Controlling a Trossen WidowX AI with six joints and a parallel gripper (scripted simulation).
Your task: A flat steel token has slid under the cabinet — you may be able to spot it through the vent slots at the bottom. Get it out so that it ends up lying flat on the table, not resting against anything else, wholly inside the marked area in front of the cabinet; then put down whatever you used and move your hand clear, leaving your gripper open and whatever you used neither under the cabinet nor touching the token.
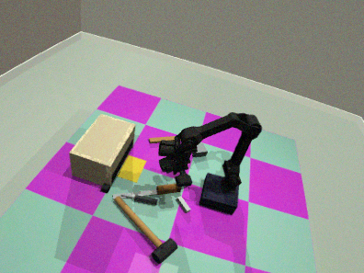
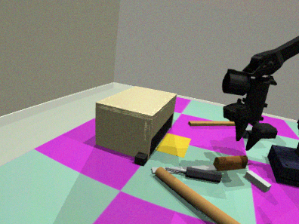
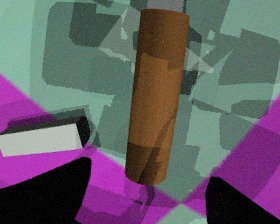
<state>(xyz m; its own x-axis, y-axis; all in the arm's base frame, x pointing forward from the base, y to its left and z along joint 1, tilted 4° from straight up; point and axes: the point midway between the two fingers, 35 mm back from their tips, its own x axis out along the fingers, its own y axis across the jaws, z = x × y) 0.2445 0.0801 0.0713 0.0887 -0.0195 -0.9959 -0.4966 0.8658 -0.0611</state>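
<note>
The cabinet [image 1: 103,134] [image 2: 136,99] stands at the left, with a dark low opening on its front side. The steel token cannot be made out in any view. The yellow marked area [image 1: 133,168] [image 2: 175,144] lies on the table in front of the opening. A brown-handled tool [image 1: 167,188] [image 2: 230,162] [image 3: 157,95] lies on the table, its pale blade toward the cabinet. My gripper [image 1: 176,176] [image 2: 243,144] [image 3: 150,177] is open and empty above the rear end of that handle, with a fingertip on each side of it in the wrist view.
A dark-handled tool [image 1: 146,200] [image 2: 204,174] lies beside the brown-handled one. A mallet [image 1: 138,217] [image 2: 192,195] lies nearer the top and exterior views. A pale block [image 1: 183,204] [image 2: 257,181] [image 3: 42,140] lies near the handle. A black block [image 1: 106,187] [image 2: 141,158] is at the cabinet's corner. Another wooden-handled tool [image 1: 160,140] [image 2: 211,124] lies behind.
</note>
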